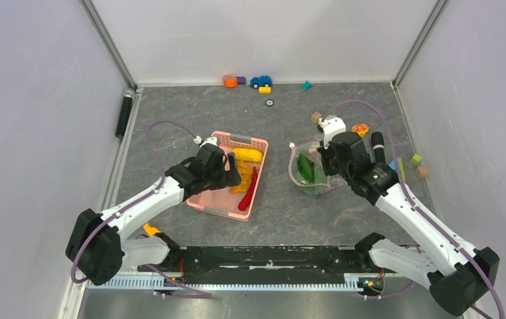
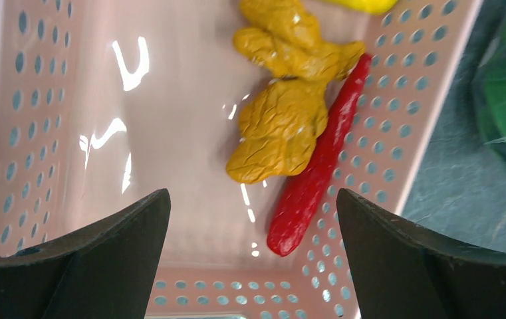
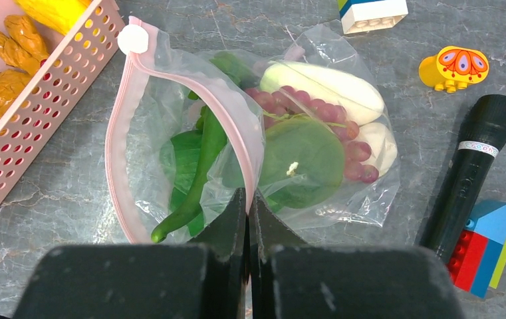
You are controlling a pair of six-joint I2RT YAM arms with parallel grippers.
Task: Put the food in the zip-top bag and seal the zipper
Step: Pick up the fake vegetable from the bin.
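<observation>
The clear zip-top bag lies right of the basket with its mouth held open. It holds bok choy, grapes, green leaves and a green chili. My right gripper is shut on the bag's upper pink zipper edge. The white slider sits at the far end of the zipper. My left gripper is open above the pink basket, which holds orange-yellow pieces, a red chili and a yellow piece. The bag also shows in the top view.
A black microphone and a block house lie right of the bag. A yellow butterfly block and a white block lie beyond it. A toy car and small blocks sit at the back wall.
</observation>
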